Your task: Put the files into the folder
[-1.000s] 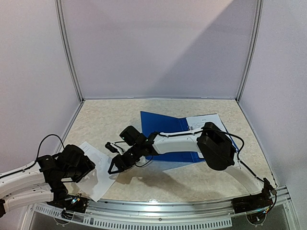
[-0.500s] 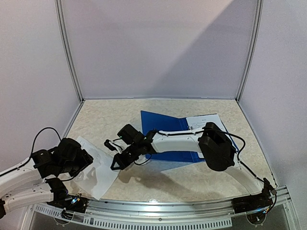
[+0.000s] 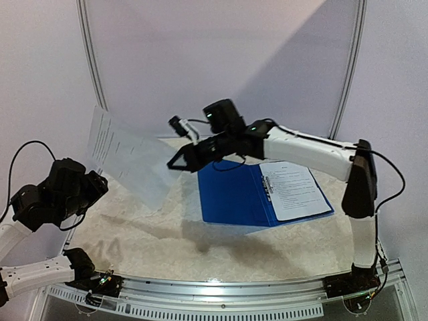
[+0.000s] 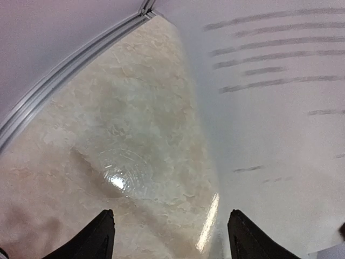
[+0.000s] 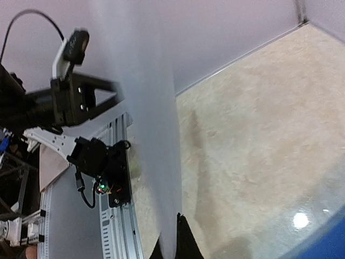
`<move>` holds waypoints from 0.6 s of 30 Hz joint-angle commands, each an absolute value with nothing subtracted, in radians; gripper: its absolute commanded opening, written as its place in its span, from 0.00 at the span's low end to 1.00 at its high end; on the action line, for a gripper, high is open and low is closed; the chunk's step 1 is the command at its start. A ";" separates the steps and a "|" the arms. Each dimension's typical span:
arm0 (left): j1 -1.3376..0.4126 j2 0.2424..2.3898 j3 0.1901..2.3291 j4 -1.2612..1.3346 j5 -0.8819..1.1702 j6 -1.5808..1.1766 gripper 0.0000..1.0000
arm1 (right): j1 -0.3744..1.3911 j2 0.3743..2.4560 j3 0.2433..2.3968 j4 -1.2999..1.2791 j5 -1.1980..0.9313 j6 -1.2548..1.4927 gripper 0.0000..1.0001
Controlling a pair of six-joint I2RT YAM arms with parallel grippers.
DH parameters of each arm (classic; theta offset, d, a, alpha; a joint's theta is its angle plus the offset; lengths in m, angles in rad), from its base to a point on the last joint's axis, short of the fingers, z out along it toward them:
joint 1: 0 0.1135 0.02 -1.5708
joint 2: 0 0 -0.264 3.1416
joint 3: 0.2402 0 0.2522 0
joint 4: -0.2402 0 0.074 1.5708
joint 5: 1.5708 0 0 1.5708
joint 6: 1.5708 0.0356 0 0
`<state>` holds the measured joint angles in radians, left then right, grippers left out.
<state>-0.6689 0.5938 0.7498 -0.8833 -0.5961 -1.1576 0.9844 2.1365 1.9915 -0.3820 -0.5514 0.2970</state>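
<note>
A white printed sheet [image 3: 124, 157] hangs in the air at the left, tilted, held by one edge. My right gripper [image 3: 175, 162] is shut on that edge, raised well above the table. In the right wrist view the sheet [image 5: 145, 108] runs up from the closed gripper [image 5: 173, 240]. The blue folder [image 3: 231, 194] lies open on the table, with another printed sheet [image 3: 294, 190] on its right half beside the metal clip [image 3: 266, 186]. My left gripper [image 3: 93, 182] is open and empty, below and left of the hanging sheet. The sheet fills the right of the left wrist view [image 4: 269, 108], beyond my open gripper [image 4: 170, 216].
Booth walls close in the table on three sides, with a metal post [image 3: 93, 73] at the back left. The metal rail [image 3: 221, 294] runs along the near edge. The right arm [image 3: 314, 150] stretches across above the folder.
My right gripper has lifted the sheet off the table, up and towards the back. My left gripper has come off the sheet and risen at the left.
</note>
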 commanded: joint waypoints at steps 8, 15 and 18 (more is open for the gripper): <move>-0.663 0.815 0.808 -0.804 -0.607 -0.981 0.73 | 0.371 1.715 1.470 -0.370 -0.740 0.343 0.00; -0.662 0.913 0.805 -0.697 -0.594 -0.917 0.74 | 0.016 1.508 1.134 -0.388 -0.787 0.247 0.00; -0.663 0.941 0.798 -0.661 -0.569 -0.901 0.74 | -0.127 1.454 1.024 -0.402 -0.812 0.201 0.00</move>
<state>-0.6689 0.9134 0.7868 -0.7364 -0.5964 -0.9497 -0.0158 1.5246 1.1336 -0.3637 -0.7471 0.2825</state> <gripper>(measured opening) 0.738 0.005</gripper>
